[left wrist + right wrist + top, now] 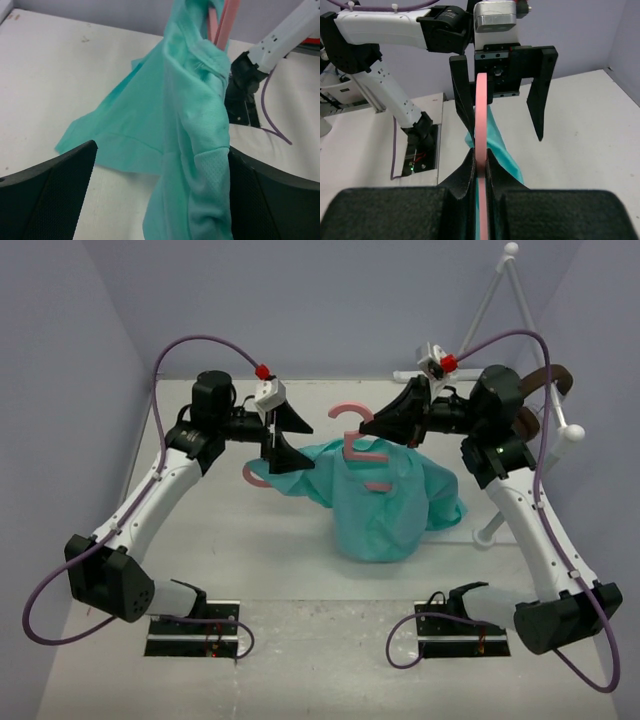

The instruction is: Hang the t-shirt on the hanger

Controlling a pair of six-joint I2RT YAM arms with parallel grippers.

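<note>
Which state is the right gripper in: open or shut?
Shut: the right gripper clamps the pink hanger between its fingers.

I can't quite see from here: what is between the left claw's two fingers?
In the left wrist view, the teal t-shirt hangs between the fingers of the open left gripper, the pink hanger poking out above it.
</note>
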